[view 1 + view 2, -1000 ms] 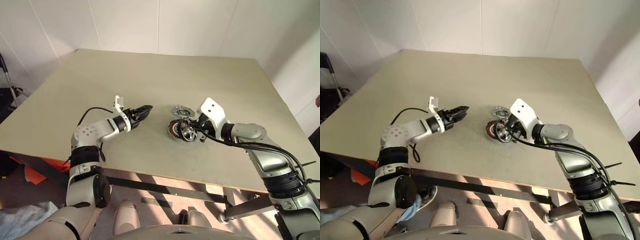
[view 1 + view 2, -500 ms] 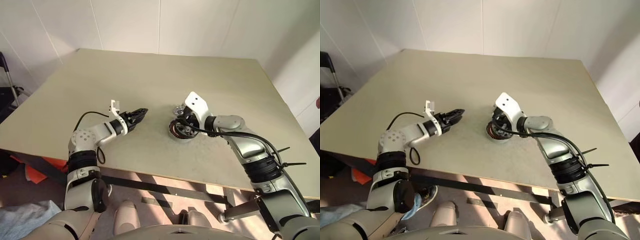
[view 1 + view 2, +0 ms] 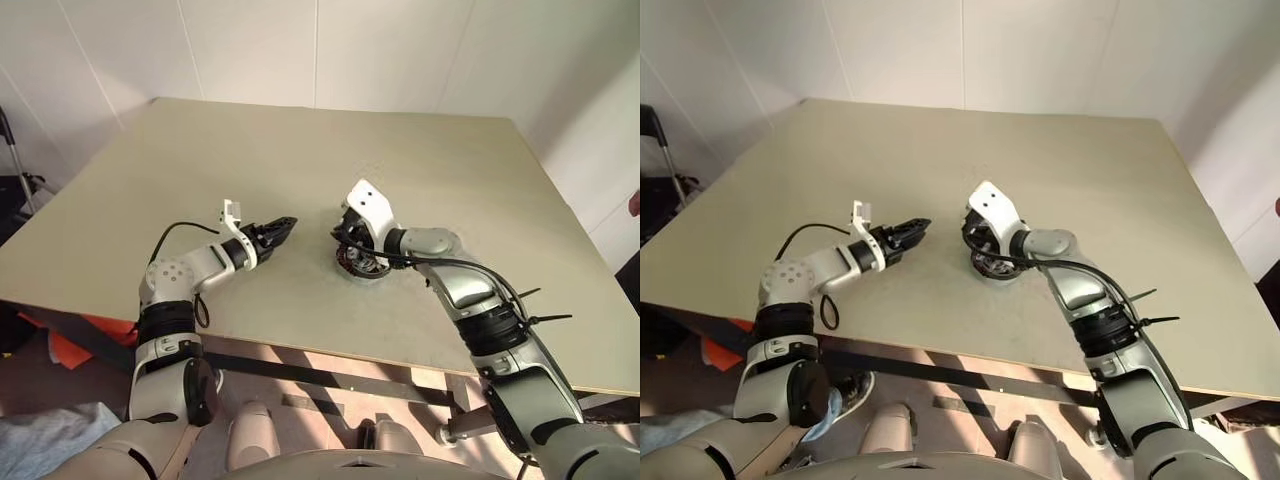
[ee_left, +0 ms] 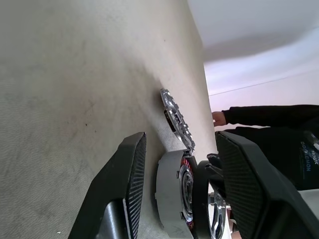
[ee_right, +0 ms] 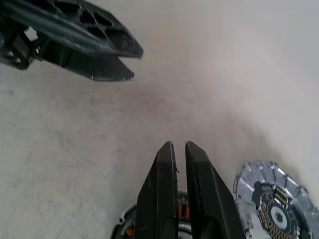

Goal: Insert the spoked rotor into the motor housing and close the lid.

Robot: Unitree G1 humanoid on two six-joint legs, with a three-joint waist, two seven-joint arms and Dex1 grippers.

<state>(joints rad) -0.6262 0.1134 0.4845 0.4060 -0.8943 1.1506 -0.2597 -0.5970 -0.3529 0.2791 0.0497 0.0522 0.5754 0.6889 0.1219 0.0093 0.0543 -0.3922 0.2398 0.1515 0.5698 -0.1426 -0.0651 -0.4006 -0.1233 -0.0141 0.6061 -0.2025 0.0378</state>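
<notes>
Beige table (image 3: pixel 300 160), motor housing (image 3: pixel 362 266) on it, lid (image 5: pixel 271 208) beside

head pair looking down over table (image 3: pixel 200 150), wrist views close

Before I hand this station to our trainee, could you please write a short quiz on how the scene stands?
1. Where does the lid lie relative to the motor housing?
2. True or false: the left gripper is holding a part.
3. Which gripper is shut? A: left. B: right gripper.

Key: 1. On the table beside the housing, not on it. 2. False; it is open and empty. 3. B.
</notes>
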